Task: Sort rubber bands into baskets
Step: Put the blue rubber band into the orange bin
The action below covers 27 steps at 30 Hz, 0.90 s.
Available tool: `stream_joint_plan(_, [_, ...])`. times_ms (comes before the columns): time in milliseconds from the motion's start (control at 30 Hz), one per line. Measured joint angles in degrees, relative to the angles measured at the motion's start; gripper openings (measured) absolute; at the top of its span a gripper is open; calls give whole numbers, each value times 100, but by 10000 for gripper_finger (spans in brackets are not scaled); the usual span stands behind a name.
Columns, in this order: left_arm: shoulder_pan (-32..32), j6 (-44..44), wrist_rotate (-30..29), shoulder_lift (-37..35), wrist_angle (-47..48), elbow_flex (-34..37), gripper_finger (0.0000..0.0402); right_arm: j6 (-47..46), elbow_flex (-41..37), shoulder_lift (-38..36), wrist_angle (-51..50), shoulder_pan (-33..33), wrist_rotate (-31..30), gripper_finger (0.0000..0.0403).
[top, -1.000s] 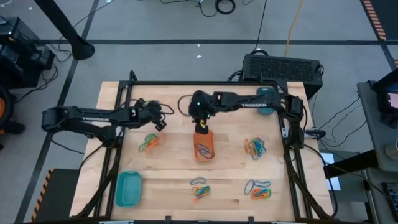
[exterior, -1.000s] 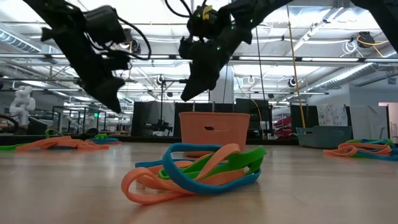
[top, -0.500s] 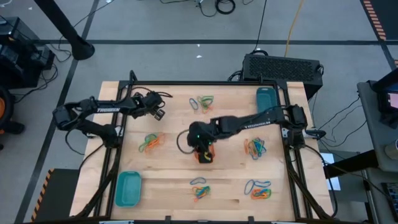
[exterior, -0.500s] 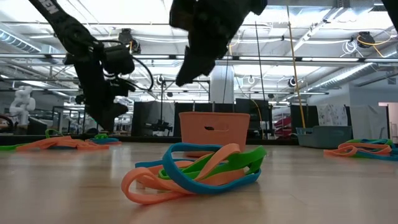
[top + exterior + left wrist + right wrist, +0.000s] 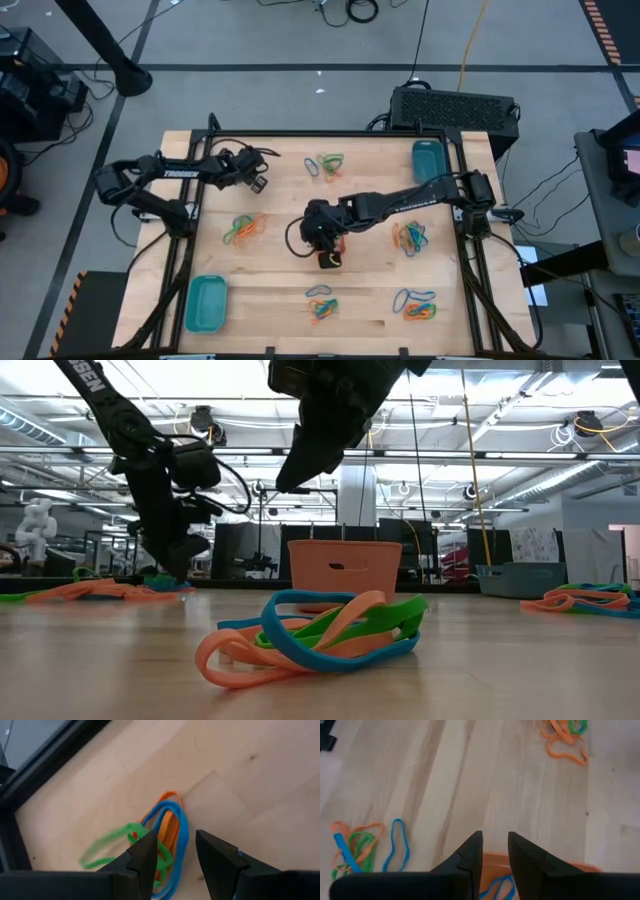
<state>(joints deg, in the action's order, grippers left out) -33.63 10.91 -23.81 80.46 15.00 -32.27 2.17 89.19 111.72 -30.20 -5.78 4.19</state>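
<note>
Orange basket (image 5: 331, 256): bench centre, blue band inside. Right tool (image 5: 322, 236) directly above basket, fingers parted, empty, apparently after drop. Left tool (image 5: 252, 180) released, above band cluster (image 5: 160, 840) left of basket, poised to pick.

Orange, blue, green rubber bands (image 5: 310, 635); orange basket (image 5: 345, 568) (two others (image 5: 207, 303) teal).

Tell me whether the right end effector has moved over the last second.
Yes. In the high view the right end effector has come toward the table's near edge, from the far end of the orange basket to above it.
</note>
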Motion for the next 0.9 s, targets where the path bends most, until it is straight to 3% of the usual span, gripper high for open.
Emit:
stream_joint_plan(333, [150, -91, 284, -87, 66, -105, 143, 0, 0, 0, 0, 19, 2, 84])
stream_joint_plan(900, [186, 79, 256, -52, 46, 48, 143, -153, -2, 0, -2, 11, 9, 84])
